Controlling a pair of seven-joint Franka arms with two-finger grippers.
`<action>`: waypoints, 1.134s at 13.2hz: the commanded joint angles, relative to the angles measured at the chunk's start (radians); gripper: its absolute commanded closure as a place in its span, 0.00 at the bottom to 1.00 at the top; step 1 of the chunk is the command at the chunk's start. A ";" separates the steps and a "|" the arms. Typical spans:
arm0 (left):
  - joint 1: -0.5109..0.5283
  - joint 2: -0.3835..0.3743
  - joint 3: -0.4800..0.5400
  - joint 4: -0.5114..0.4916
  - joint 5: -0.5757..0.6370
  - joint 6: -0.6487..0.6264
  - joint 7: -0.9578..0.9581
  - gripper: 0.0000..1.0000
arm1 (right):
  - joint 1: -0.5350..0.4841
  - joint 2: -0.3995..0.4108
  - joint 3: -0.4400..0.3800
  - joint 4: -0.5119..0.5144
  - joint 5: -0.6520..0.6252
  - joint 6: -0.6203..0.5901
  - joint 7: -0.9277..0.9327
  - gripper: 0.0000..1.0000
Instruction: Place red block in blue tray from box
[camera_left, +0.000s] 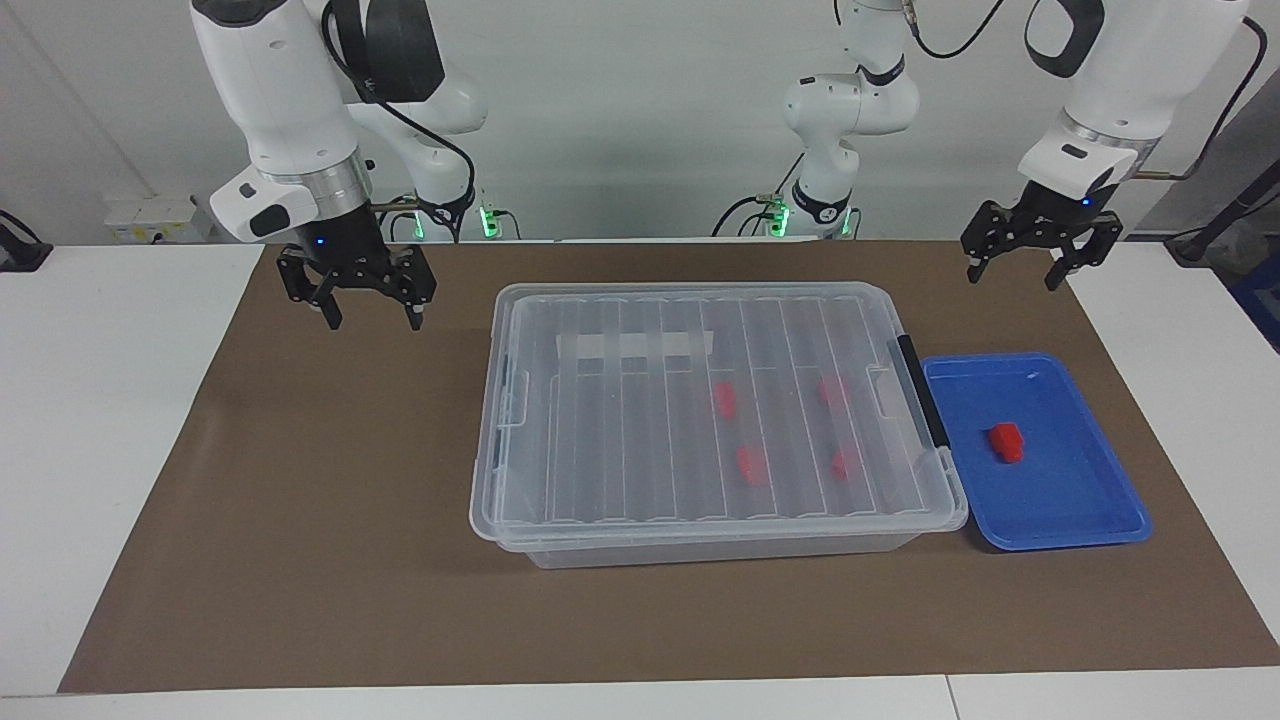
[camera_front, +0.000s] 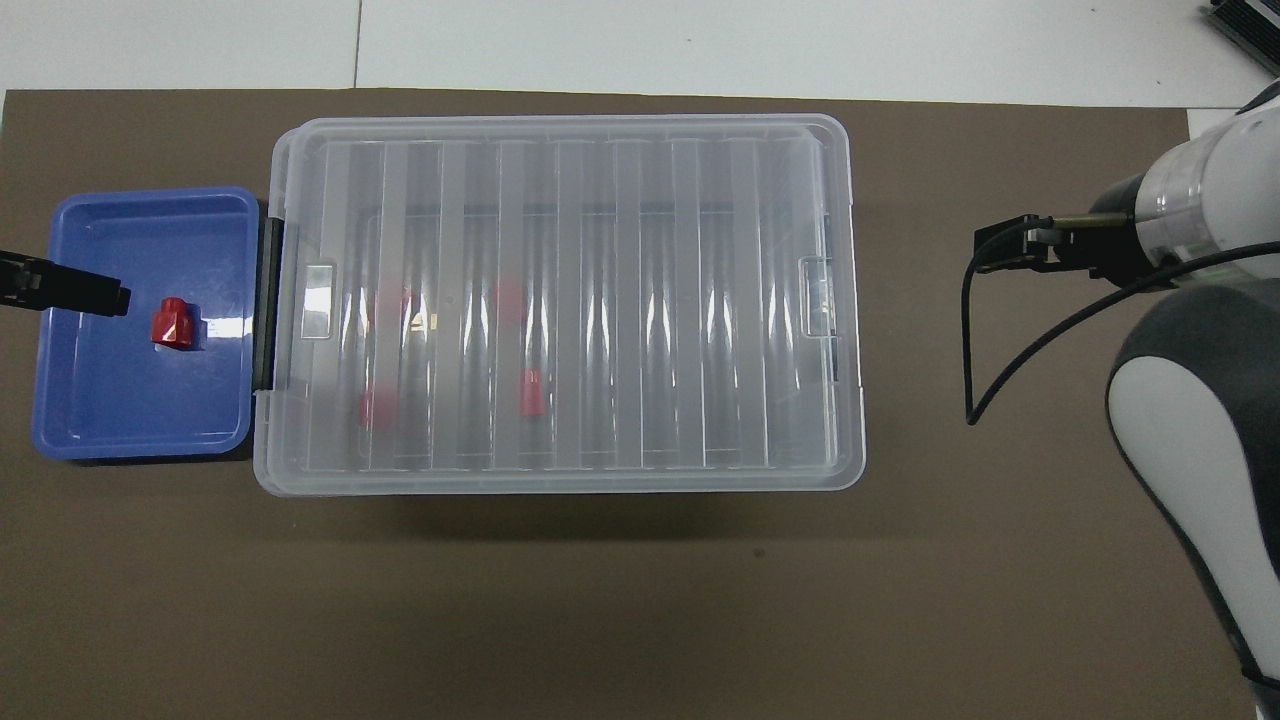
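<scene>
One red block (camera_front: 172, 324) in blue tray (camera_front: 90, 440) — lid shut.

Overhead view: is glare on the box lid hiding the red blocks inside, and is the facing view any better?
Overhead view: bright streaks of glare run along the ribs of the box lid, so the blocks inside look pale and smeared; the red block in the blue tray is crisp. Facing view: less glare on the lid, and four blocks show through it.
</scene>
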 joint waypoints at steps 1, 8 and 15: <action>0.006 0.018 -0.005 0.017 -0.012 -0.004 0.006 0.00 | -0.010 -0.018 0.006 0.011 -0.015 -0.049 0.023 0.00; -0.004 -0.027 -0.005 -0.089 -0.012 0.087 0.002 0.00 | -0.007 -0.095 -0.001 -0.028 0.002 -0.167 0.021 0.00; 0.006 -0.028 -0.005 -0.087 -0.012 0.073 0.002 0.00 | 0.080 -0.103 -0.149 -0.015 0.056 -0.238 0.009 0.00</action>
